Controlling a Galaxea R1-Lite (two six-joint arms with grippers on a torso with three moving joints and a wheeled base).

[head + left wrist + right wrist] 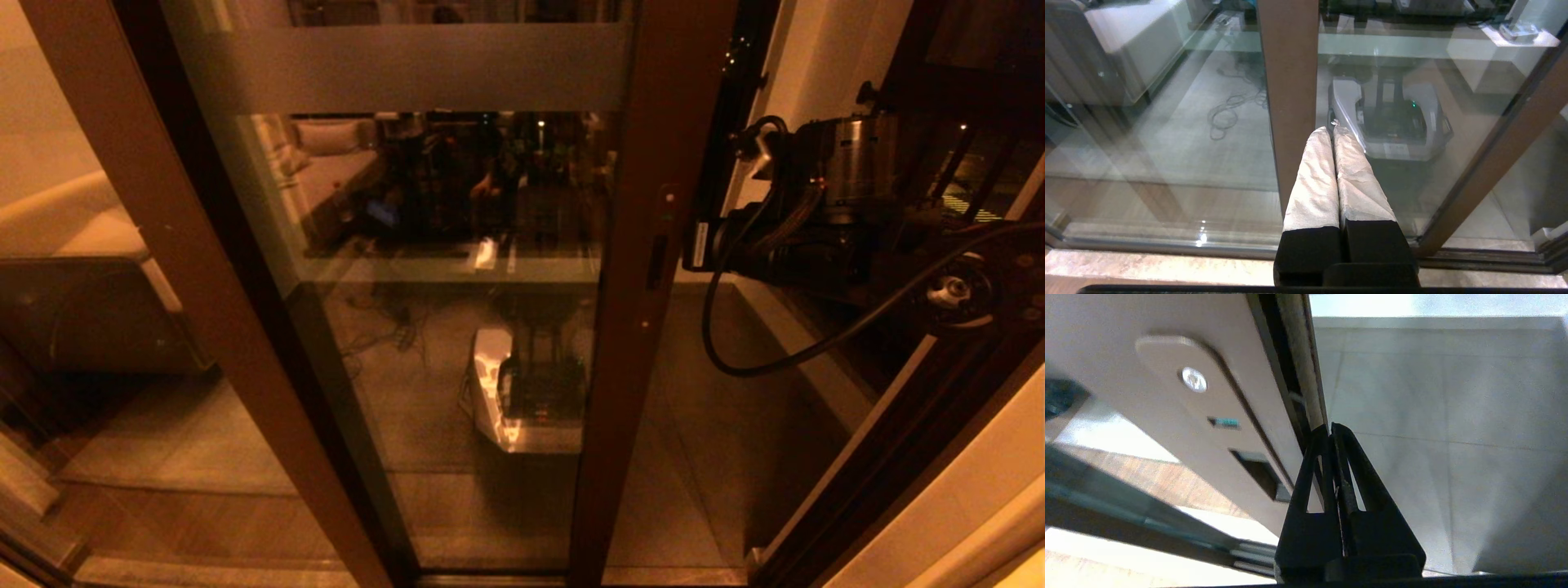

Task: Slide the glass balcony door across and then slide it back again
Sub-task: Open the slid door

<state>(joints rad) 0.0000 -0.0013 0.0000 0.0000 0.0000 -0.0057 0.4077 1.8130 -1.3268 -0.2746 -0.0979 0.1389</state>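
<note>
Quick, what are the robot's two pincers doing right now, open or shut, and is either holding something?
Left pincer: shut, holding nothing, in front of the glass.
Right pincer: shut, holding nothing, tips at the edge of the glass balcony door.

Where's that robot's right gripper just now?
In the head view the right arm reaches in from the right; the right gripper, fingers shut, sits at the edge of the glass balcony door, beside its handle plate.

The left gripper (1333, 130) hangs with its two pale-wrapped fingers (1314, 183) pressed together, tips before the pane just right of the brown upright of the glass balcony door (1290, 81). At two o'clock, the pane mirrors a grey wheeled base (1392, 122); at ten o'clock lies a coiled cable (1224, 118).
</note>
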